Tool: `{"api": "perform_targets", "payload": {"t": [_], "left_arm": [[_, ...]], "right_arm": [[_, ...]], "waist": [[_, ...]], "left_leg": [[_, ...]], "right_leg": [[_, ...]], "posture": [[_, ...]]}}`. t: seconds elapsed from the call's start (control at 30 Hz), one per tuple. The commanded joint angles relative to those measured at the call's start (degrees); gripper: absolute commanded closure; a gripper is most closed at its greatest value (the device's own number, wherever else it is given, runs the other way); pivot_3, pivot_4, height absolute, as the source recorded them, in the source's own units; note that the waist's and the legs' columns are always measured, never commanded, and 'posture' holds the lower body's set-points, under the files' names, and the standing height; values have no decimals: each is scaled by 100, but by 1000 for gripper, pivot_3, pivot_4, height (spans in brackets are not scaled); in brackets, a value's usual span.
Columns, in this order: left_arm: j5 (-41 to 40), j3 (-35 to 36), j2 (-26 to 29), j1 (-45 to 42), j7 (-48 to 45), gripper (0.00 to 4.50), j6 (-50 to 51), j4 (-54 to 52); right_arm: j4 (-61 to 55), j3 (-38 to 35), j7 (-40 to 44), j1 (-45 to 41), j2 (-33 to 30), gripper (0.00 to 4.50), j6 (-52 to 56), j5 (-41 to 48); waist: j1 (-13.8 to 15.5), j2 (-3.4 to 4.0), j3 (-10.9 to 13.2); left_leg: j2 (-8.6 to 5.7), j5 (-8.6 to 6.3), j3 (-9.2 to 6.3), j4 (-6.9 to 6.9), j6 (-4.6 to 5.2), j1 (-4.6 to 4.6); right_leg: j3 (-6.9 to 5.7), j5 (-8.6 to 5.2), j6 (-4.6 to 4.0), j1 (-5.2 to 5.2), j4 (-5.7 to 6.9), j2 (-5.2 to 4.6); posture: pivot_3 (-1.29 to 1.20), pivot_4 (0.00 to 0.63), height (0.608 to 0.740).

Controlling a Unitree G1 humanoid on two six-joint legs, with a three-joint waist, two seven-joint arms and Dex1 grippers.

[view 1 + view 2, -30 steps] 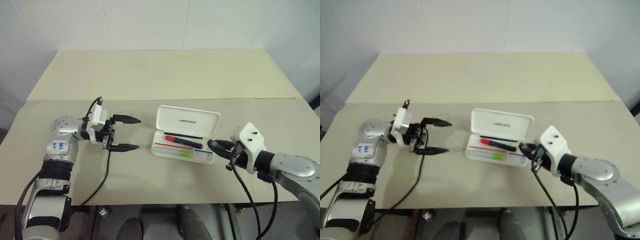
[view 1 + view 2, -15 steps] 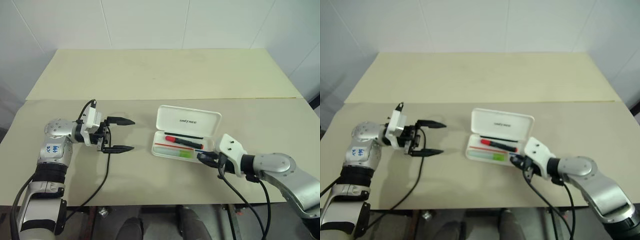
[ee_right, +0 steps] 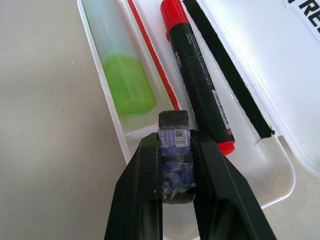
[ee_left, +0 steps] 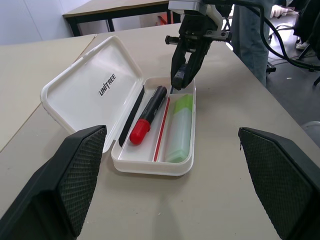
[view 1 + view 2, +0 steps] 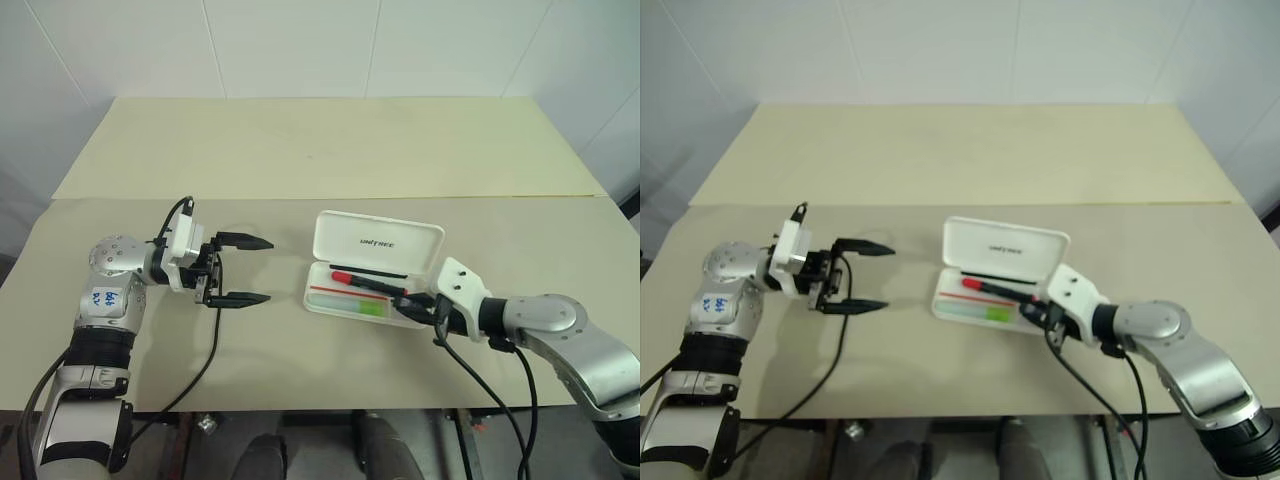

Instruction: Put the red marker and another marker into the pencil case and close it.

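Observation:
The white pencil case (image 5: 378,243) lies open at the table's middle, its lid standing up at the back. In its tray lie the red marker (image 5: 365,282) with its black body, and in front of it the light green marker (image 5: 370,309). My right gripper (image 5: 415,302) is shut, and its tips hang over the tray's right end, close above the red marker's end (image 3: 197,85) and the green marker (image 3: 125,80). It holds neither. My left gripper (image 5: 268,270) stands open to the left of the case, pointing at it, with nothing between its fingers.
The beige table (image 5: 320,160) stretches far behind the case, with a seam (image 5: 300,198) across it. A black cable (image 5: 212,340) hangs from my left wrist toward the front edge. Another cable (image 5: 480,380) trails from my right wrist.
My right gripper has come down and leftward, from beside the case's right end to over the tray's end. The left gripper has drawn back a little to the left, and the case has stayed put.

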Motion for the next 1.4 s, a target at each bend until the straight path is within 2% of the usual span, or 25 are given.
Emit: {"api": "perform_targets", "payload": {"t": [0.03,0.27,0.3,0.63,0.87,1.0,1.4], "left_arm": [[-104,96,0,17,-63,0,18,-203],[-105,91,-30,23,-58,0,9,-214],[-104,87,-39,21,-55,0,8,-214],[-126,139,-225,-40,24,0,-125,-137],[-37,157,-409,-278,237,0,-211,81],[253,77,-473,-636,531,0,-302,565],[917,-68,-1051,-2284,626,0,-1040,2823]], "right_arm": [[-141,-120,74,-86,29,2820,-49,29],[-317,-234,180,56,-71,237,81,110],[-324,-253,183,62,-75,21,85,112],[-778,-734,26,167,-36,21,335,328],[-1527,-1772,-443,488,407,21,424,908],[-2013,-2466,-525,633,645,21,446,1608],[-2377,-3221,-894,1461,751,21,127,1856]], "waist": [[3,0,0],[4,0,0],[3,0,0],[7,0,0],[15,-1,0],[17,-1,0],[31,-6,0]], "left_leg": [[0,0,0,4,0,-9],[-1,0,0,11,0,-15],[-1,0,0,13,0,-15],[-2,0,0,25,0,-16],[-2,0,0,29,0,-18],[-3,0,-1,34,0,-16],[-9,0,-1,53,1,-22]], "right_leg": [[0,0,0,-11,7,0],[0,0,-1,-23,24,1],[0,0,-1,-23,25,1],[1,0,-2,-22,35,1],[1,1,-2,-22,37,1],[1,3,-2,-22,42,2],[2,11,6,-14,39,1]], "posture": [[0,150,740],[0,150,740],[0,150,740],[0,150,740],[0,150,740],[0,150,740],[0,150,740]]}}
